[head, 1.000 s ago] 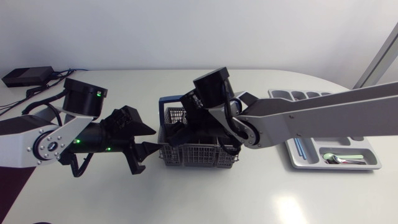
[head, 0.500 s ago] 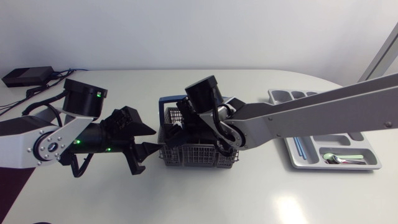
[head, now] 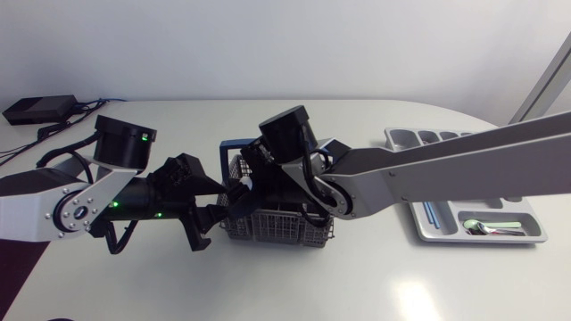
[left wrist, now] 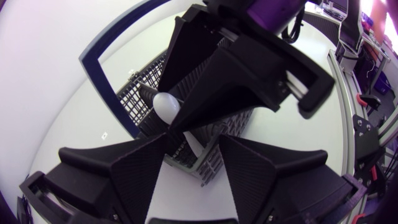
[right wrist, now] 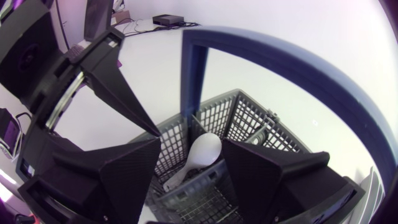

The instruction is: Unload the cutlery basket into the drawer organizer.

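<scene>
As the right hand (right wrist: 191, 143) gapes empty, the spoon (right wrist: 205, 153) just ahead looks light and slick; pinch its bowl.

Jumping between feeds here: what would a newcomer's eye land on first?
Both arms crowd the cutlery basket at mid-table. The right gripper hangs open over a white spoon inside it, and the left gripper is open at its left wall. Off to the right, the drawer organizer already holds a shiny spoon.
</scene>
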You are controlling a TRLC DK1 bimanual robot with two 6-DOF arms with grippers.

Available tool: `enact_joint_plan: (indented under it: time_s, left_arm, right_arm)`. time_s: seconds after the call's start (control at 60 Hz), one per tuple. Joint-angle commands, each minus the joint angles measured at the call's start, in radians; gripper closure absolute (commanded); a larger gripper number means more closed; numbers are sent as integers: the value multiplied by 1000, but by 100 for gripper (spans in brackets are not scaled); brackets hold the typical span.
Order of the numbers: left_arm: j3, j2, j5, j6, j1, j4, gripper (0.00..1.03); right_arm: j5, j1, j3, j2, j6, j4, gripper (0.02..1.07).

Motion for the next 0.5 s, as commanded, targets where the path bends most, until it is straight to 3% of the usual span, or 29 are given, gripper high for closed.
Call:
enact_joint_plan:
  time_s: [0.0, 0.333, 0.4, 0.483]
  left_arm:
    - [-22, 31, -7, 11, -3, 5, 43]
    - [-34, 24, -7, 11, -1, 5, 43]
    - [-37, 20, -7, 11, 2, 5, 43]
    - [-38, 18, -7, 12, 3, 5, 43]
  right_arm:
    - [-2, 16, -27, -21, -5, 1, 35]
    - [21, 30, -8, 16, -8, -14, 35]
    - [19, 34, -10, 26, -17, -14, 46]
    - [19, 34, -5, 33, -20, -14, 48]
